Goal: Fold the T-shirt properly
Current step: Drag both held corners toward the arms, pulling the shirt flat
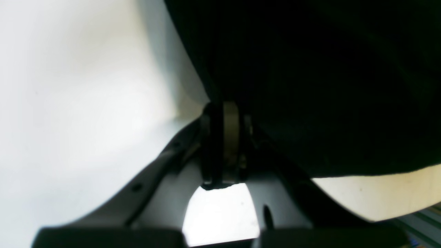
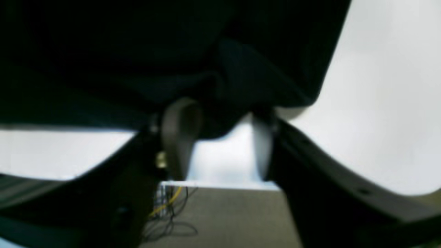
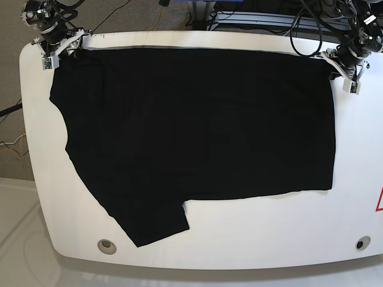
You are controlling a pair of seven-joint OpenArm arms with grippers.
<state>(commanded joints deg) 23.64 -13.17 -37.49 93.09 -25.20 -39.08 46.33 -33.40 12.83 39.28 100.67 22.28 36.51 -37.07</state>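
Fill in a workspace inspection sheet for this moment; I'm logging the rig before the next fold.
Surface: white table, rounded corners, a round fitting near each front corner.
Job's things: black T-shirt spread flat, one sleeve toward the front edge.
Clutter: nothing seen.
Grippers: left hand pinches the T-shirt's far corner; right hand open, cloth edge between its fingers.
Cables: black cables behind the table; a yellow wire on the floor.
Surroundings: grey floor, metal frame behind.
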